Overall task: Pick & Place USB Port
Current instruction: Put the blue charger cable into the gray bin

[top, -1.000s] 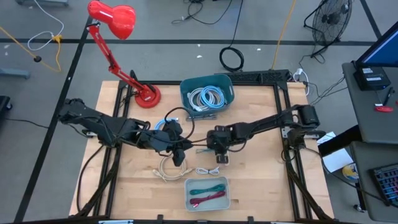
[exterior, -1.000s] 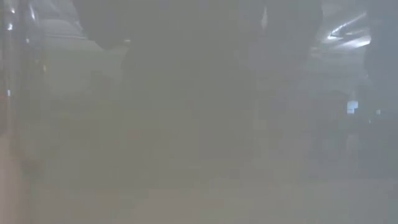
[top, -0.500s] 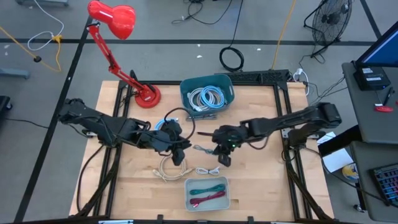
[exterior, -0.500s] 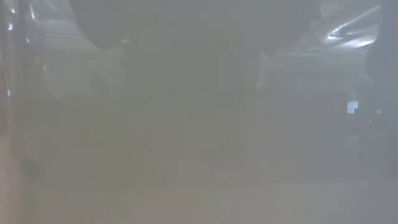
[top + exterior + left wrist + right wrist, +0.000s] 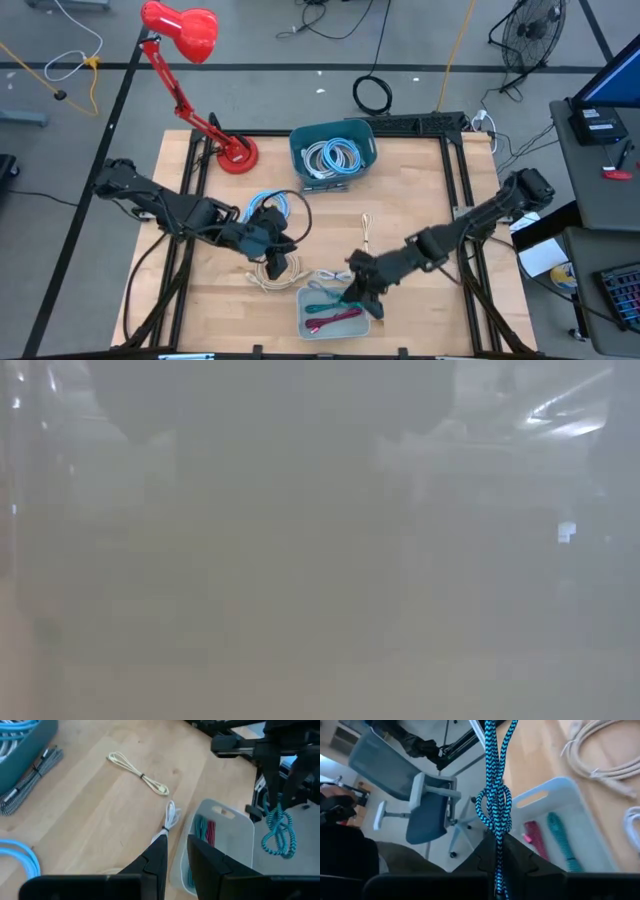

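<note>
a knotted blue braided cable [image 5: 493, 802] is clamped in the right gripper [image 5: 362, 296] and hung over the white tray [image 5: 362, 322], where a green cable [image 5: 322, 296] and a red cable [image 5: 335, 319] are kept. further back, the left gripper [image 5: 272, 240] is held slightly parted, empty, above a cream cable [image 5: 268, 272].

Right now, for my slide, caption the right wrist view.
Right gripper, fingers shut on a knotted blue braided cable, hanging above the white tray holding red and teal cables.

Teal-and-black braided cable [image 5: 494, 800], white tray [image 5: 303, 319], teal bin [image 5: 296, 150], red lamp [image 5: 190, 30].
</note>
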### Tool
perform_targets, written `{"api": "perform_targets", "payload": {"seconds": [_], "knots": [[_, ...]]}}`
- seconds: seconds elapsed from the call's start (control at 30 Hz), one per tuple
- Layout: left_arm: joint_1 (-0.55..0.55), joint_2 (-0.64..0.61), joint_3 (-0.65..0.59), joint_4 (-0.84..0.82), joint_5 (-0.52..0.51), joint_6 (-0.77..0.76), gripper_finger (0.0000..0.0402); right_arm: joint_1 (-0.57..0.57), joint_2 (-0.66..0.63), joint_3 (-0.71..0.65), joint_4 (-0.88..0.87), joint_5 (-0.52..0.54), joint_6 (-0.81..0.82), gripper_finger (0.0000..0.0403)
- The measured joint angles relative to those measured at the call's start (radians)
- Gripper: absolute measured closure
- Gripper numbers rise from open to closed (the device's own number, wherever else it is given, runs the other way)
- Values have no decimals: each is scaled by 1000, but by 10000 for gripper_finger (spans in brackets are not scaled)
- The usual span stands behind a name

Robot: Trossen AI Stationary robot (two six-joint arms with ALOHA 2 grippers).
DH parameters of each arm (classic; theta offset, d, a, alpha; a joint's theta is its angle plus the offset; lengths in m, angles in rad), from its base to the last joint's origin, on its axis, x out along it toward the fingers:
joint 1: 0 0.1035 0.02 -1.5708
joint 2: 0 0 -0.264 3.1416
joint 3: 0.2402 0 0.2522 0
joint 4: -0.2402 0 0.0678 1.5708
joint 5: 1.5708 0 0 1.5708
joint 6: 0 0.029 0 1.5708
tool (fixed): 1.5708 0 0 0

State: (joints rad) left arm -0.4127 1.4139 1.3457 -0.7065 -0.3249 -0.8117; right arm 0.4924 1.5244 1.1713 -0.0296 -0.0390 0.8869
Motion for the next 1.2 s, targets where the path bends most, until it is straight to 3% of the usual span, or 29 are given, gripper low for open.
{"api": "perform_targets", "payload": {"seconds": [0.13,0.33,0.57,0.8,1.2], "knots": [[-59,0,0,-9,-38,-33,325,50,54,25,9,39,24,397],[-147,0,0,-8,-79,-93,325,68,197,128,-36,5,-66,397],[-240,0,0,-23,-138,-182,325,29,353,245,-278,-39,-193,398],[-314,0,0,-71,-195,-274,325,-10,375,256,-416,63,-320,398],[-386,0,0,-129,-262,-371,325,-35,374,256,-418,61,-358,397]]}}
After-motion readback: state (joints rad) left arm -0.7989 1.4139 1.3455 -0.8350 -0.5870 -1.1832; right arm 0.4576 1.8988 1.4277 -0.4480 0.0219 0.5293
